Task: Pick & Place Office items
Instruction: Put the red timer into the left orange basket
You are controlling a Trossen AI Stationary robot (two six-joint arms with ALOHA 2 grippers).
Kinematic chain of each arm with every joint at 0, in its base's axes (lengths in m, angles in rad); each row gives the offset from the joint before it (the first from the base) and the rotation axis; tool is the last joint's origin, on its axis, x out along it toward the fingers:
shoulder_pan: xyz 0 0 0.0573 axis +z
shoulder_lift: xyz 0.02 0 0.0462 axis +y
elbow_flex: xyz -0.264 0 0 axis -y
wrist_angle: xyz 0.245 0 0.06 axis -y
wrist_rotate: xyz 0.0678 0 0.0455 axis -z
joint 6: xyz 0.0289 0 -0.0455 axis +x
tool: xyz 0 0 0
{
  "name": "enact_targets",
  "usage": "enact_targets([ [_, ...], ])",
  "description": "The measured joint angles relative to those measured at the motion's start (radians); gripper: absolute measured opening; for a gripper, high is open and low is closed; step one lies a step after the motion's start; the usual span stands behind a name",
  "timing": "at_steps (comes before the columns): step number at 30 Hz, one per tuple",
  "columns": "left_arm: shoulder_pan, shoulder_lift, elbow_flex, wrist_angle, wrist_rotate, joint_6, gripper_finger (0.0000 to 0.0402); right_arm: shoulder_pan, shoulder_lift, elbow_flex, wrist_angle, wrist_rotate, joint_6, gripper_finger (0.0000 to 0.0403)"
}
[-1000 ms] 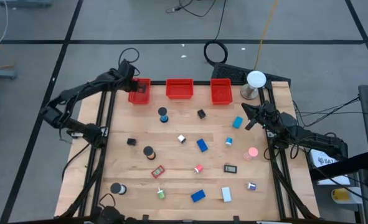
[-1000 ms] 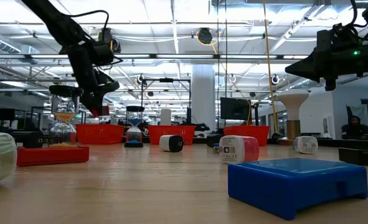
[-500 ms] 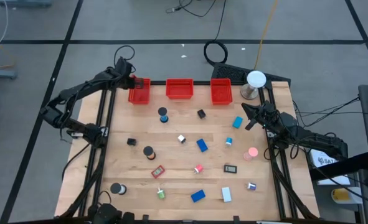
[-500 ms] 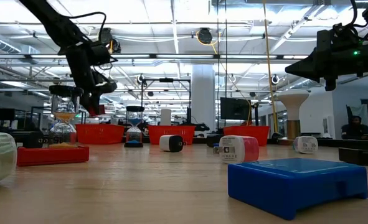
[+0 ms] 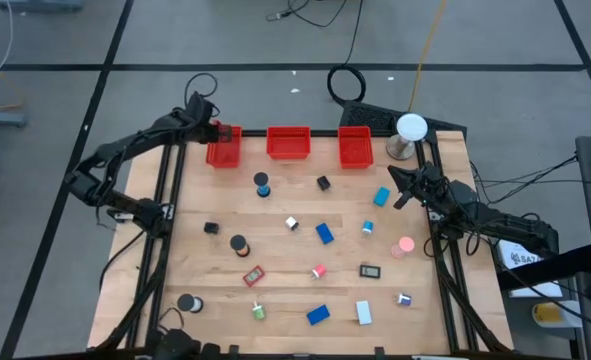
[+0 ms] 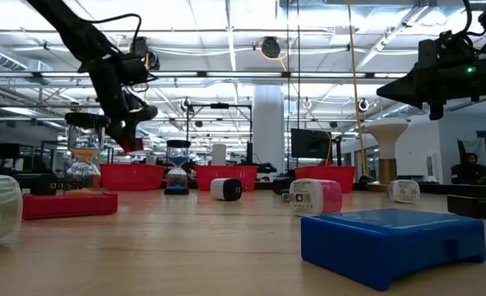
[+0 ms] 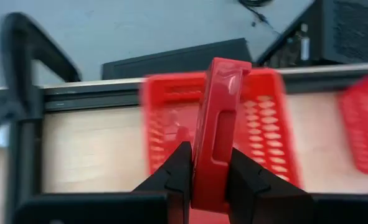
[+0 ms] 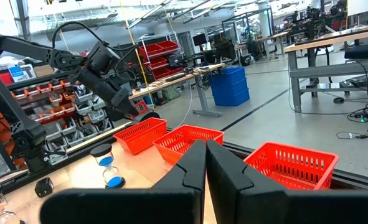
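Note:
My left gripper (image 5: 211, 132) hangs above the left red bin (image 5: 225, 151) at the table's far left corner, shut on a flat red office item (image 7: 216, 130) with a long slot in it. In the low view the gripper (image 6: 128, 141) is well above the bin (image 6: 132, 176). My right gripper (image 5: 399, 192) waits, shut and empty, at the table's right side near the white dome (image 5: 411, 127). Its closed fingers (image 8: 196, 163) point level across the table. Other office items lie scattered on the wood. My left gripper pinches the red item between its two fingers, one on each broad face, near the item's lower end (image 7: 210, 177). The fingers slant downward from the table's left side. The item sticks out past the fingertips, lifted clear above the left bin (image 7: 264, 118).
Middle (image 5: 288, 143) and right (image 5: 355, 149) red bins line the far edge. On the table lie blue blocks (image 5: 324, 233) (image 5: 318, 314), small black cubes (image 5: 238, 243) (image 5: 186, 302), black-capped hourglasses (image 5: 262, 184), a red flat piece (image 5: 252, 275) and pink, white and green bits.

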Motion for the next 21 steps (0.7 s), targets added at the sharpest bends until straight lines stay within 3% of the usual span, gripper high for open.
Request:
enact_targets([
  [12, -0.036, 0.175, 0.0, 0.071, -0.061, -0.05, 0.0062, 0.0, 0.0, 0.0, 0.0, 0.0, 0.0, 0.0004],
  [21, -0.037, 0.215, 0.002, 0.074, -0.062, -0.055, 0.0078, 0.0, 0.0, 0.0, 0.0, 0.0, 0.0, 0.0004],
])
